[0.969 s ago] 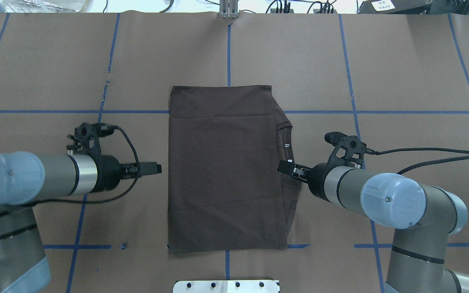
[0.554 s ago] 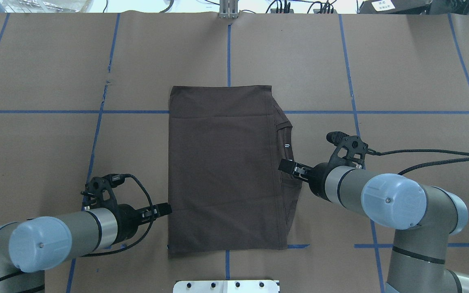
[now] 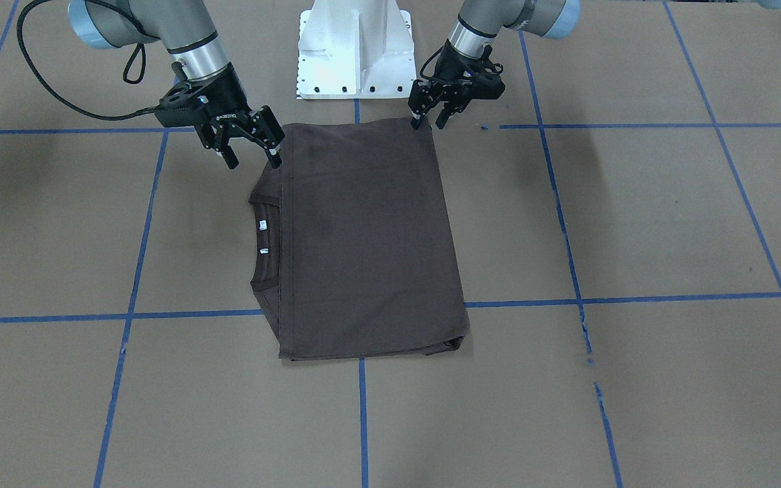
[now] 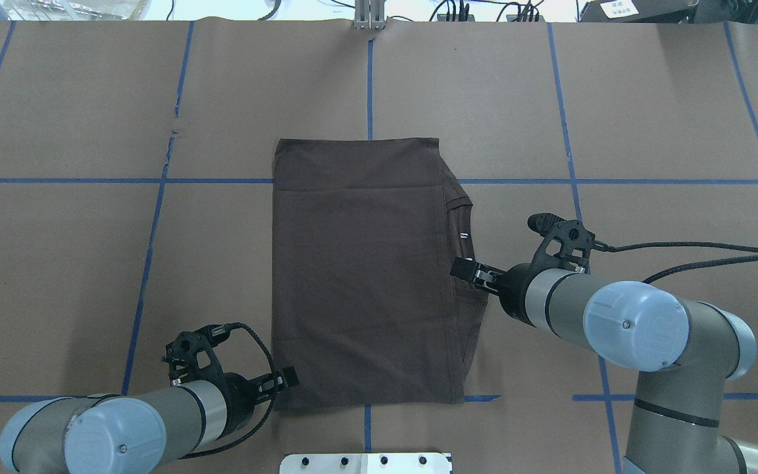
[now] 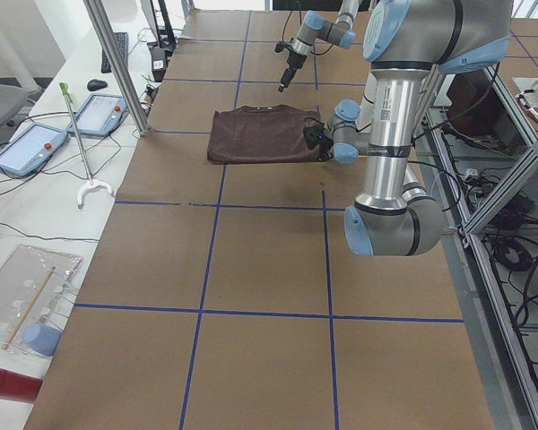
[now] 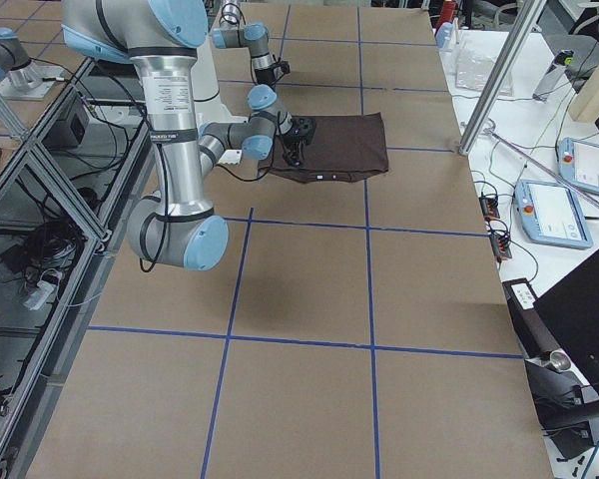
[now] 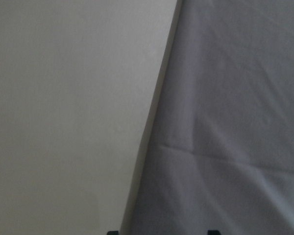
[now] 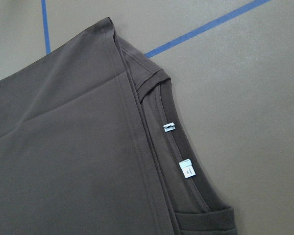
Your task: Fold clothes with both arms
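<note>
Folded T-shirt (image 4: 362, 276), left end effector (image 3: 428, 125) spread at corner, right end effector (image 3: 253, 163) spread

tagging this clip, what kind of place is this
Probably a robotics lab: left arm and right arm at a table with a blue tape grid, pendants alongside, aluminium framing.

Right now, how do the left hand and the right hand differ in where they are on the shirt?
The left hand is at the shirt's corner closest to the robot; the right hand is about midway along the opposite edge, by the collar. The left hand sits low, its camera filled by cloth edge; the right hand seems higher, its camera seeing collar and tags. Both are open, holding nothing.
</note>
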Action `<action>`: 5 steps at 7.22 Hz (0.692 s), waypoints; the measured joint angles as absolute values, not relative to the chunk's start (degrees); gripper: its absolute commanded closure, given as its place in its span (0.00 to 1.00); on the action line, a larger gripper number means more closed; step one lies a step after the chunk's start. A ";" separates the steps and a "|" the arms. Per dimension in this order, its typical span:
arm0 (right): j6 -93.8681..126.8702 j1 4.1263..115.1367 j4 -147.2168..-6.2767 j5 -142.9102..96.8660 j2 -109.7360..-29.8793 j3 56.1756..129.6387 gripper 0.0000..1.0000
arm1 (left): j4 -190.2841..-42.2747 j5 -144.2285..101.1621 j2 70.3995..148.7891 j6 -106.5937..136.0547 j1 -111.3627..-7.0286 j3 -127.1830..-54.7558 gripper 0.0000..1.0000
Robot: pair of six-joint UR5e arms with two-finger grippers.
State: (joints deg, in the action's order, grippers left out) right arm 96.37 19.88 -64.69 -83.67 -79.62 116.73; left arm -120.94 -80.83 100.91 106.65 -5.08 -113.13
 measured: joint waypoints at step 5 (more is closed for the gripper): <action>96.34 19.86 -64.76 -83.06 -79.63 116.72 0.00 | -120.71 -79.41 101.19 110.45 -2.85 -112.19 0.44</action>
